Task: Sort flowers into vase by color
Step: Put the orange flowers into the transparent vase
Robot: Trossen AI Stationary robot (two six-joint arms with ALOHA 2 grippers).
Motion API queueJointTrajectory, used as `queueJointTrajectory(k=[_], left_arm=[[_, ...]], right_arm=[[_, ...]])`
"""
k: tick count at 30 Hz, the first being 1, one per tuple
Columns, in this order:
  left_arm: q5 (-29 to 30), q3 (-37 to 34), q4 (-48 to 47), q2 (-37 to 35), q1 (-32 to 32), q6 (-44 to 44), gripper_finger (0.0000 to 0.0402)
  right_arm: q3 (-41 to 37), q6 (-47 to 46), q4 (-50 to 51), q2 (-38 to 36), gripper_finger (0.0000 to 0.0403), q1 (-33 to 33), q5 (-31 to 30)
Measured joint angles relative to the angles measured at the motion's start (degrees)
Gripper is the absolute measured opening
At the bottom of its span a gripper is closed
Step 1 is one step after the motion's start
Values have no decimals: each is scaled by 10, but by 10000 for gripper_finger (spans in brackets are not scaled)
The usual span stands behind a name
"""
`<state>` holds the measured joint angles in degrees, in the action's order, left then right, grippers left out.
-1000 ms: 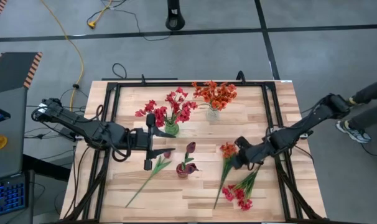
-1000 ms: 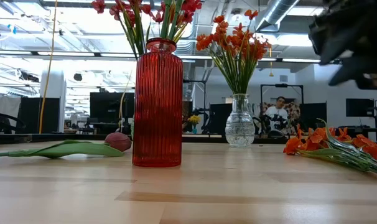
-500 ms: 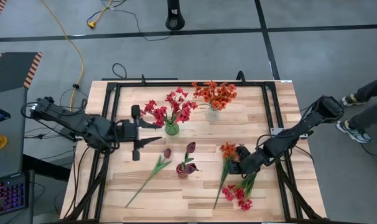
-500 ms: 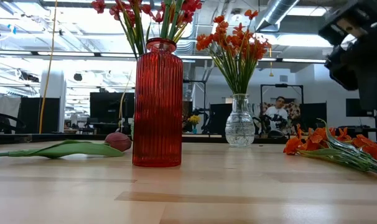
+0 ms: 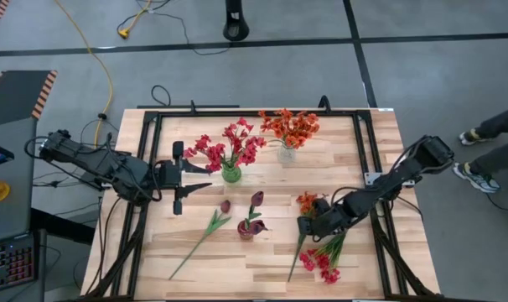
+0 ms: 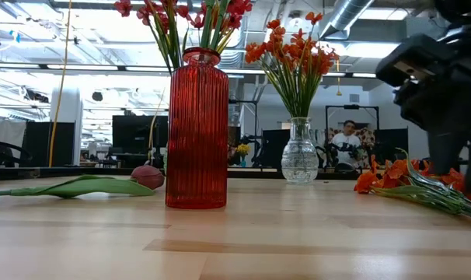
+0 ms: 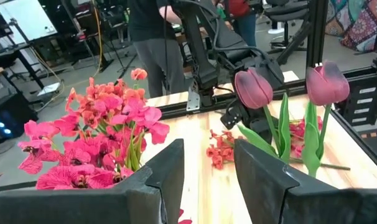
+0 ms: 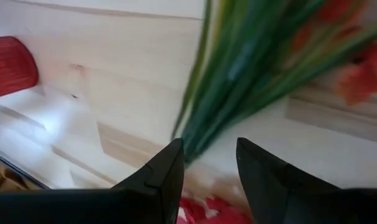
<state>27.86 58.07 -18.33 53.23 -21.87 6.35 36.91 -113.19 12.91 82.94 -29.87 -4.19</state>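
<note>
— Both arms have shifted: the right hand (image 5: 308, 225) slid down-left along the orange stem (image 5: 303, 228) lying right of centre in the high view, while the left hand (image 5: 178, 178) drew back toward the left edge, away from the green vase (image 5: 230, 174).

— How are the hands?

— Right hand partly open, fingers straddling the green stalks, nothing gripped yet. I'd say it's lining up low on the stalk so the blooms hang free for the clear vase (image 5: 286, 153) of orange flowers. Left hand is also parted, empty, probably waiting.

— What's still loose?

— A pink bunch (image 5: 321, 262) at lower right, a tulip stem (image 5: 202, 238) at lower centre. Two tulips stand in the red vase (image 5: 247, 228).

— Surroundings?

— A pale wood counter (image 5: 380, 134) with a black frame; grey floor, a yellow cable (image 5: 103, 59), a person's legs at the right edge.
</note>
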Motion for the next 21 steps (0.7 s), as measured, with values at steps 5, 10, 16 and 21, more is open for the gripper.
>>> queueJointTrajectory(k=[5, 10, 16, 21], left_arm=[[0, -2, -4, 0, 0, 0, 128], [0, -2, -9, 0, 0, 1, 128], [0, -2, -19, 0, 0, 1, 128], [0, -2, -21, 0, 0, 1, 128]], right_arm=[[19, 5, 1, 30, 172, 8, -1], [31, 0, 1, 57, 172, 8, -2], [45, -8, 4, 87, 172, 10, -5], [47, -8, 3, 98, 172, 15, -5]])
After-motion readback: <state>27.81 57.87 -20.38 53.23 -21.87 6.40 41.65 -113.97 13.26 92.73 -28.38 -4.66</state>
